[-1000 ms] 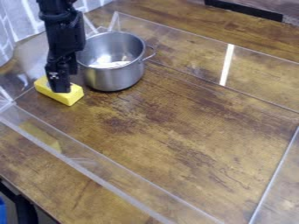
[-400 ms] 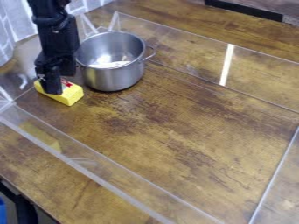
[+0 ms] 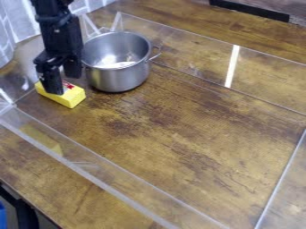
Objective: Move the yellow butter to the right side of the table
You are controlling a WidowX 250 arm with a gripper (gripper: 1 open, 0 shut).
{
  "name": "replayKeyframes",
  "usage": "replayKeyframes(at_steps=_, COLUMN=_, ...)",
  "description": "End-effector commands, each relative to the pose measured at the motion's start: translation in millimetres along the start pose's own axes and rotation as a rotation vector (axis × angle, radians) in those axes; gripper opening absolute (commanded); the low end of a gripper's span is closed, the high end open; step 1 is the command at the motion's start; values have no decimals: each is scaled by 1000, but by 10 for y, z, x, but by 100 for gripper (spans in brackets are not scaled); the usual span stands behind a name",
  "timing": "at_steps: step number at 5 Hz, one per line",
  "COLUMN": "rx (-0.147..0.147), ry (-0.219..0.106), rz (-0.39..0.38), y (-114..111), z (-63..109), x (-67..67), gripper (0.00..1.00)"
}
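Worn dark wood planks made up the table [image 3: 180, 134], fenced by a clear plastic rim. Near its left edge lay the yellow butter [image 3: 64, 94], a small bright block with a white-and-red label on top, just beside the shiny round steel pot [image 3: 114, 61]. Over the block's left end hung the black gripper [image 3: 50, 85], jaws spread wide, clamping nothing. Since a second earlier it had twisted, uncovering the label.

The butter [image 3: 66, 94] is bright yellow, the pot [image 3: 116, 61] shiny silver, the arm [image 3: 55, 36] black, and the bench [image 3: 191, 125] dark brown wood-grain.
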State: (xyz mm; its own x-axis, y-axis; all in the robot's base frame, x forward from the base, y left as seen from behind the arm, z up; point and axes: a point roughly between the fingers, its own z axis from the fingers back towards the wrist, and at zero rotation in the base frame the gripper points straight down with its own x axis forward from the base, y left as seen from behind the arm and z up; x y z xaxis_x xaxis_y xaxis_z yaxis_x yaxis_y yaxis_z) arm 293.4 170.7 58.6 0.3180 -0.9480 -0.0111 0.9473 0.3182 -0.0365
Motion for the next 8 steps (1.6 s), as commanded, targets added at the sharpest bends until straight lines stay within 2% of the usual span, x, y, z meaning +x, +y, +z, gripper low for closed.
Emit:
replayKeyframes(at_steps=1, rx=50, ry=5, rz=-53, y=88, z=181, x=-97, gripper=100)
replayKeyframes(at_steps=2, rx=47, ry=2, rz=-58, y=61, z=347, x=-109, gripper=100)
replayKeyframes(at_steps=4, rx=12, ry=8, rz=-130, y=101, z=40, x=-214, gripper=100)
replayKeyframes(at_steps=5, rx=-5, ry=12, rz=-148, y=113, z=-156, x=-151, gripper=100)
replayKeyframes(at_steps=6, rx=-17, ry=18, rz=-160, y=126, z=-296, x=-97, gripper=0)
replayKeyframes(at_steps=8, rx=-32, ry=14, rz=-30, y=126, z=-389, x=-85, gripper=0)
